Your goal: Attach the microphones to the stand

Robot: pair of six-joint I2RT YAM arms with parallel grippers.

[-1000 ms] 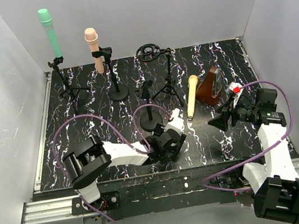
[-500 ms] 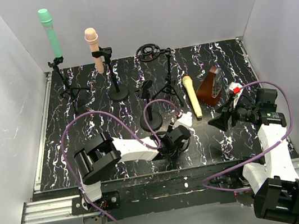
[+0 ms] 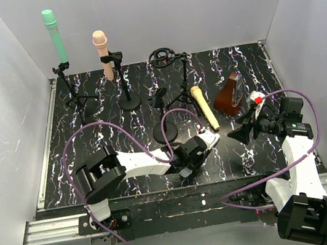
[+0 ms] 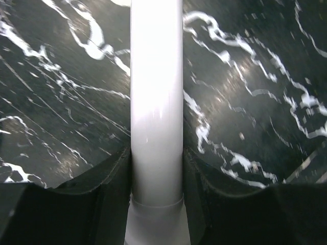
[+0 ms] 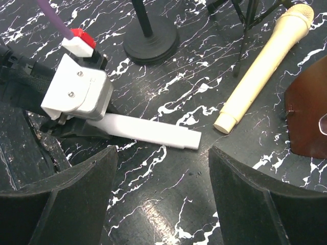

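The mint green microphone and the peach-pink microphone stand upright in two stands at the back left. The yellow microphone lies flat on the mat; it also shows in the right wrist view. My left gripper is shut on the white microphone, low over the mat. The white shaft runs between the left gripper's fingers. My right gripper is open and empty, just right of the white microphone. A round-base stand holds nothing.
A tripod stand with a ring mount stands behind the yellow microphone. A brown wedge-shaped object sits at the right, also in the right wrist view. White walls close in the mat on three sides.
My left gripper has moved right and nearer to the white microphone. The yellow microphone has swung, its head going left. The right arm has not moved.
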